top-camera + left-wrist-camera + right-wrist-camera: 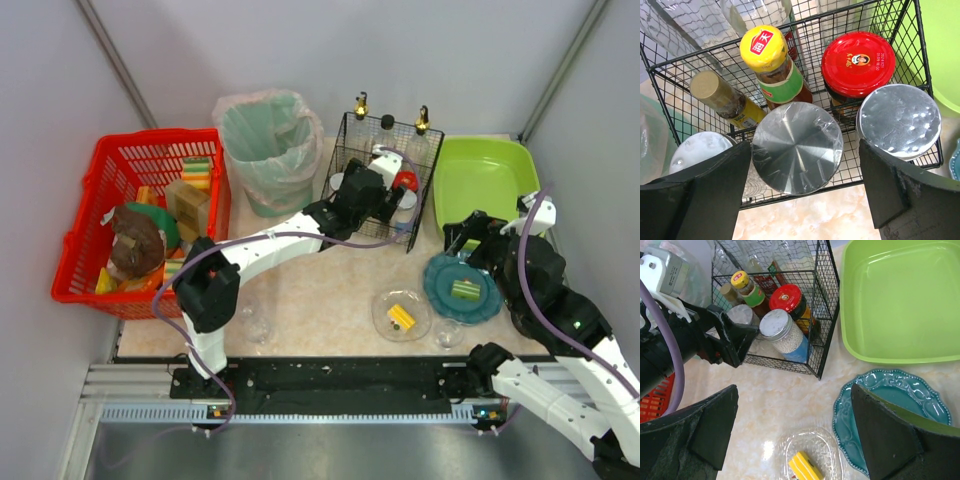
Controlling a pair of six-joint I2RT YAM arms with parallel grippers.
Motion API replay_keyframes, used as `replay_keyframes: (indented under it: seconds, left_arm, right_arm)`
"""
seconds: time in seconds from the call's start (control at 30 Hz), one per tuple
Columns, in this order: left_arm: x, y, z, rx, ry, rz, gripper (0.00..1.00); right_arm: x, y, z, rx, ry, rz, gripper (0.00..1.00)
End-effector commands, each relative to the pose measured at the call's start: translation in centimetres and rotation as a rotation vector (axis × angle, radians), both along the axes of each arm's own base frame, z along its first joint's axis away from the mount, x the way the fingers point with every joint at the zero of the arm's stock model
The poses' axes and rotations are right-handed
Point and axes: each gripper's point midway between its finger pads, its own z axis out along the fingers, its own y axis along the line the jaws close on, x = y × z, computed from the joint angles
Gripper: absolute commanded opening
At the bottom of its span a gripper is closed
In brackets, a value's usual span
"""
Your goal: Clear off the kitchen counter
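Note:
The kitchen counter (320, 290) is beige marbled stone. A black wire rack (385, 150) at the back holds several jars and bottles. My left gripper (388, 198) is open over the rack's front edge. In the left wrist view the left gripper (805, 148) straddles a silver-lidded jar (797, 147) without touching it. A red-lidded jar (857, 62) and a yellow-capped bottle (765, 47) stand behind. My right gripper (465, 240) is open and empty. In the right wrist view the right gripper (794, 390) hangs above the counter, with a clear dish (812, 455) and a teal plate (890, 390) in view.
The clear dish (401, 315) holds a yellow piece; the teal plate (462, 288) holds a green piece. A green basin (485, 175) sits back right, a bagged bin (268, 145) behind centre, a full red basket (140, 215) left. Clear glasses (255, 322) (448, 335) stand near the rail (330, 385).

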Motion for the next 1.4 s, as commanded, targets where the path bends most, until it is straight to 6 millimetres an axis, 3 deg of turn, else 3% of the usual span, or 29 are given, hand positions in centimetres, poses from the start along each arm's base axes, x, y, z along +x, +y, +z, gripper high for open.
replay_keyframes:
  seconds: [0.0,0.23,0.4,0.47,0.53,0.63,0.83,0.93,1.13,1.37]
  left_arm:
    - [0.1,-0.8,2.6,-0.056,-0.03,-0.019,0.92]
    - [-1.6,0.1,8.5,-0.175,-0.085,-0.051,0.93]
    - [-4.5,0.8,13.0,-0.282,-0.101,-0.138,0.95]
    - [-5.7,1.3,13.8,-0.315,-0.088,-0.163,0.95]
    - [-7.1,1.8,13.3,-0.325,-0.046,-0.189,0.95]
    - [-9.2,3.2,11.9,-0.346,0.043,-0.181,0.94]
    - [-13.8,6.4,5.1,-0.348,0.301,-0.134,0.85]
    - [-17.3,5.9,1.8,-0.372,0.474,-0.21,0.79]
    - [-20.1,4.8,-4.4,-0.458,0.707,-0.19,0.48]
    - [-21.3,0.6,-8.7,-0.466,0.798,-0.251,0.48]
  right_arm:
    - [-0.1,-0.4,1.4,0.027,-0.035,-0.017,0.92]
    - [-0.2,-0.4,1.9,0.031,-0.039,-0.01,0.91]
    - [-0.1,-0.1,1.3,0.02,-0.012,-0.005,0.92]
    - [0.1,0.2,1.0,0.013,0.003,0.006,0.92]
    - [0.2,0.8,0.5,-0.002,0.028,0.031,0.92]
    - [0.4,1.6,-0.5,-0.024,0.074,0.067,0.91]
    - [0.4,2.4,-2.2,-0.028,0.13,0.091,0.91]
    - [0.6,2.4,-2.4,-0.029,0.137,0.081,0.91]
    - [0.8,2.7,-2.8,-0.024,0.156,0.08,0.91]
    - [0.9,2.9,-3.1,-0.025,0.168,0.079,0.91]
